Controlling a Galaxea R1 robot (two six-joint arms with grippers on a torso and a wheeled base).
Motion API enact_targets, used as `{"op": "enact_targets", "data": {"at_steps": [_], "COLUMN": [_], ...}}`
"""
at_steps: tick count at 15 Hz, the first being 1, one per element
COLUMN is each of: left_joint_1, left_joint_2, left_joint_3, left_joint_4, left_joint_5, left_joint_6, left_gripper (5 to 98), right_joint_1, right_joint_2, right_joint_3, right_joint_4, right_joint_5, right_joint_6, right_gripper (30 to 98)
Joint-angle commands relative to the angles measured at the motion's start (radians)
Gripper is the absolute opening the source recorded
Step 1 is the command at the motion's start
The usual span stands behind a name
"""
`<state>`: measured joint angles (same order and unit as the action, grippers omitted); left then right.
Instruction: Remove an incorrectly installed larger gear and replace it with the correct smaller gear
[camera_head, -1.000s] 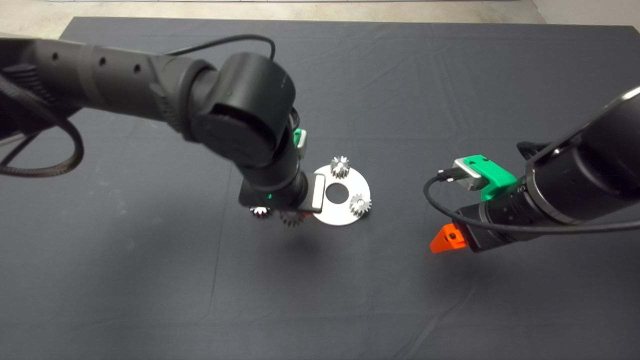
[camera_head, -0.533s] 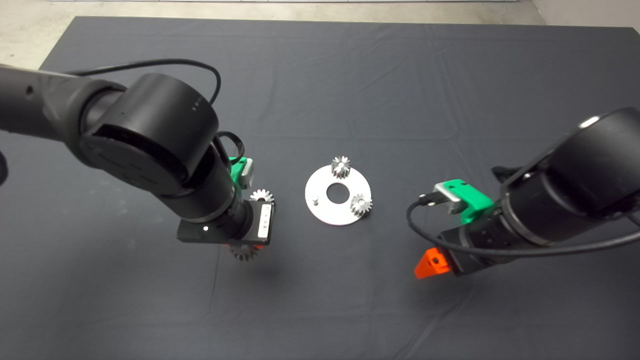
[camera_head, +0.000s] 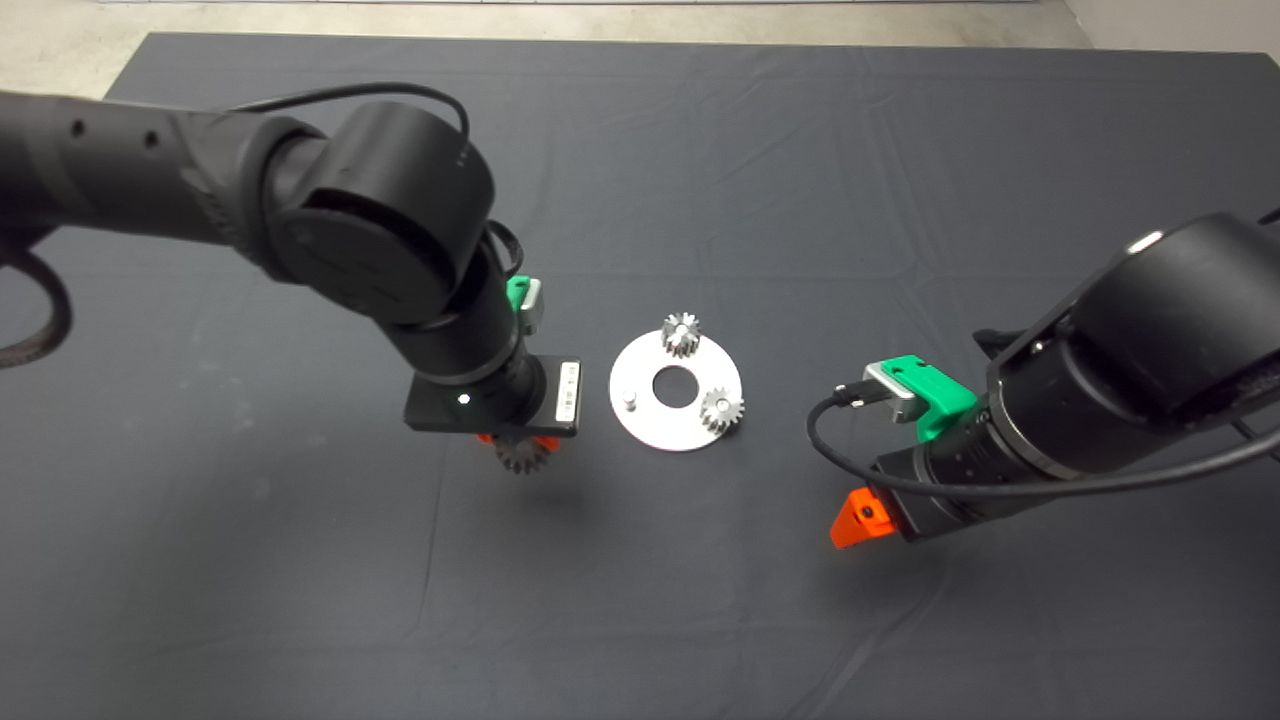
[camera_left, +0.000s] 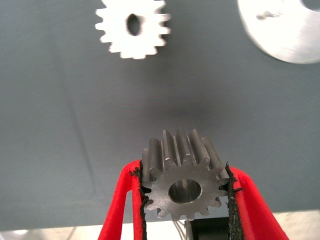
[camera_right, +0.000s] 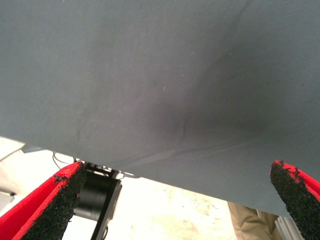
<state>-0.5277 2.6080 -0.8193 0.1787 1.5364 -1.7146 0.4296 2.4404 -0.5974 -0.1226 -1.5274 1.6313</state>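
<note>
My left gripper is shut on the smaller gear, a silvery toothed wheel held by its rim above the mat. From above, that gear hangs just left of the round metal plate. The larger gear lies flat on the mat nearby; in the head view my left arm hides it. One peg on the plate stands bare. My right gripper hovers open, right of the plate, over bare mat.
Two small gears sit on the plate around its centre hole. The plate's edge shows in the left wrist view. Pale floor lies beyond the mat's far edge.
My left arm swung left away from the plate carrying the gear, then came partway back toward it, covering the gear on the mat. The right gripper drifted slightly down and left.
</note>
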Motion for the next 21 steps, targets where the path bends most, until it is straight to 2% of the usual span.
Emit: {"op": "enact_targets", "data": {"at_steps": [1, 3, 6, 12, 14, 17, 19, 21], "left_joint_1": [-0.025, -0.025, -0.025, -0.025, -0.024, -0.018, -0.017, -0.015], "left_joint_2": [0.088, 0.100, 0.100, 0.130, 0.148, 0.185, 0.213, 0.239], "left_joint_3": [-0.087, -0.089, -0.095, -0.138, -0.155, -0.181, -0.218, -0.247], "left_joint_4": [-0.007, -0.008, -0.008, -0.007, 0.010, 0.075, 0.090, 0.093], "left_joint_5": [0.022, 0.022, 0.022, 0.012, -0.011, -0.018, -0.025, -0.034], "left_joint_6": [0.047, 0.053, 0.056, 0.058, 0.058, 0.058, 0.067, 0.072], "left_gripper": [27.0, 27.1, 27.2, 27.7, 27.7, 27.7, 27.7, 27.7], "right_joint_1": [0.023, 0.026, 0.039, 0.041, 0.041, 0.041, 0.040, 0.041], "right_joint_2": [-0.002, -0.004, -0.004, -0.004, -0.004, -0.009, -0.011, -0.011], "right_joint_3": [-0.010, -0.008, -0.037, -0.040, -0.040, -0.032, -0.031, -0.033], "right_joint_4": [0.021, 0.023, 0.023, 0.024, 0.024, 0.024, 0.024, 0.024], "right_joint_5": [-0.020, -0.031, -0.020, -0.028, -0.030, -0.035, -0.048, -0.048], "right_joint_6": [-0.002, -0.002, -0.003, -0.017, -0.018, -0.019, -0.025, -0.027], "right_gripper": [97.7, 97.7, 97.7, 97.7, 97.7, 97.7, 97.7, 97.7]}}
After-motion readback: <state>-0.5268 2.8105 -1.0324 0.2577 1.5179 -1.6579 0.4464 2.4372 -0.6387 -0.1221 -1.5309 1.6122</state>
